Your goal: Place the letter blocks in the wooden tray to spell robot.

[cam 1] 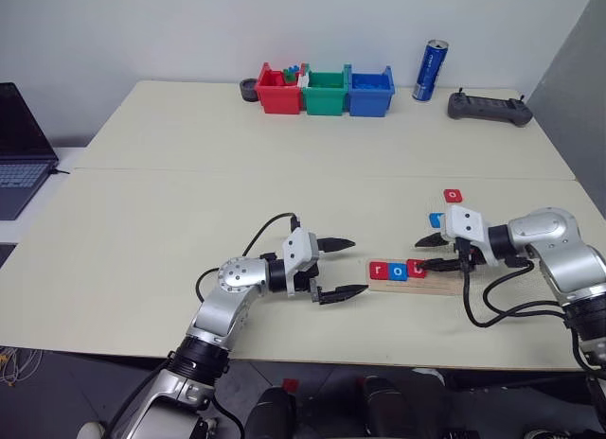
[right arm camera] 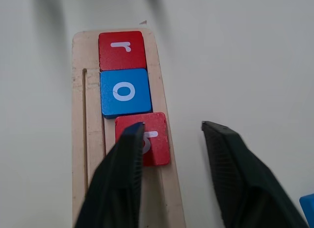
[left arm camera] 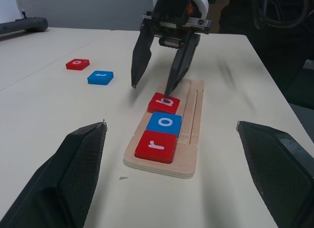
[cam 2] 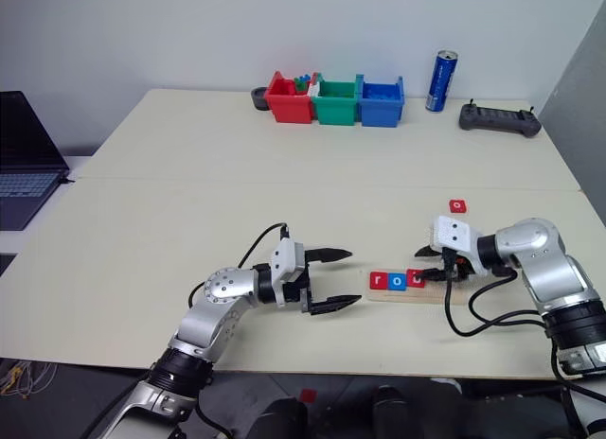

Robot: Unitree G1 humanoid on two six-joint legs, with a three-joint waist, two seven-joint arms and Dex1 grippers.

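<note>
Three letter blocks, r [left arm camera: 156, 146], o [left arm camera: 165, 125] and b [left arm camera: 164, 103], lie on the wooden tray [left arm camera: 190, 154]; two more, blue t [left arm camera: 100, 77] and red o [left arm camera: 77, 64], sit nearby on the table. Left gripper [cam 1: 342, 267] spread wide beside the tray; right gripper [left arm camera: 151, 91] fingers apart over b, holding nothing

Cream desk [cam 1: 189, 221] carries: wooden tray [cam 1: 437, 287] near front edge, loose red o tile [cam 1: 453, 195], blue tile [left arm camera: 100, 77], three bins [cam 1: 326, 91], can [cam 1: 433, 70], controller [cam 1: 489, 107]; laptop [cam 1: 19, 146] on a separate surface to the left.

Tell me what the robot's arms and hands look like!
Both arms are shiny silver metal with round joints and looping black cables. Each wrist has a white block. The left hand and right hand each have two long, pointed black fingers with a woven texture.
</note>
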